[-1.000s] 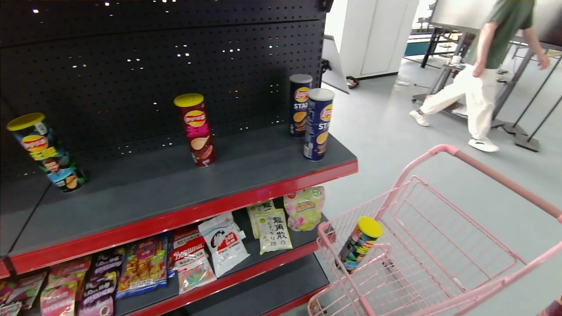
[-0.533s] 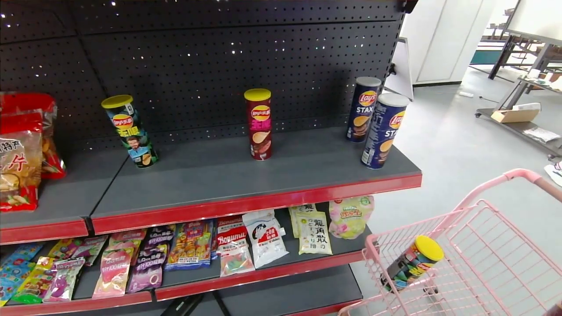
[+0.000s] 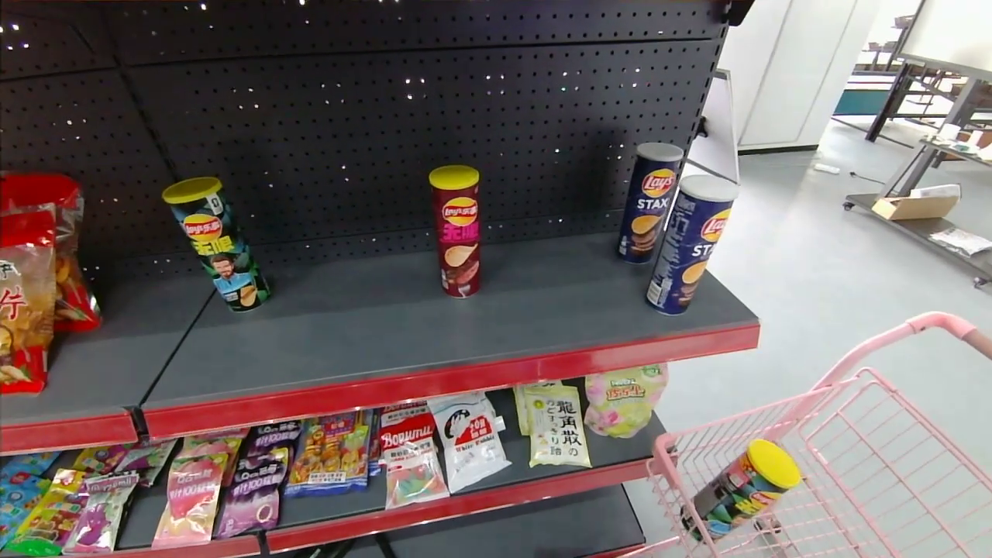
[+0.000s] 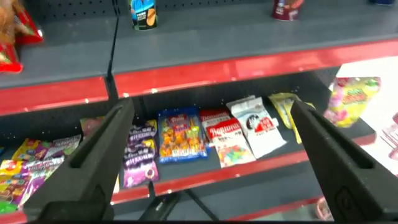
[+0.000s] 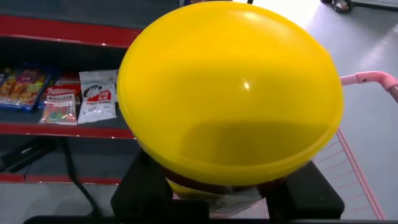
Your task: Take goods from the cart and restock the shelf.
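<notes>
The robot's right gripper [image 5: 227, 190] is clamped on a yellow-lidded canister [image 5: 230, 87], with a black finger pressed to each side of the dark body just under the lid. It holds the canister in the air in front of the lower tiers of the shelf [image 3: 465, 333], with the pink rail of the cart [image 3: 942, 324] close behind. The left gripper [image 4: 211, 106] hangs released, its two dark fingers [image 4: 102, 155] spread wide with nothing between them, facing the shelf's front edge at the level of the pouch tier. On the grey upper tier four canisters stand upright. A green-and-blue canister [image 3: 217, 244] is near the left end toward the back, and a maroon canister [image 3: 457, 232] stands around the middle, well apart from it. At the right end is a navy pair: the rear navy canister [image 3: 647, 203] by the pegboard back, and the front navy canister [image 3: 692, 244] just beside it, nearer the right front corner. At the far left, red snack bags [image 3: 31, 279] stand on the adjoining tier. Below, flat pouches [image 3: 333, 457] lie in a row along the front edge of the lower tier. In the cart, which stands off the shelf's right end, a leaning canister [image 3: 740, 490] with a yellow lid and a many-coloured body rests tilted in the front corner nearest the shelf.
</notes>
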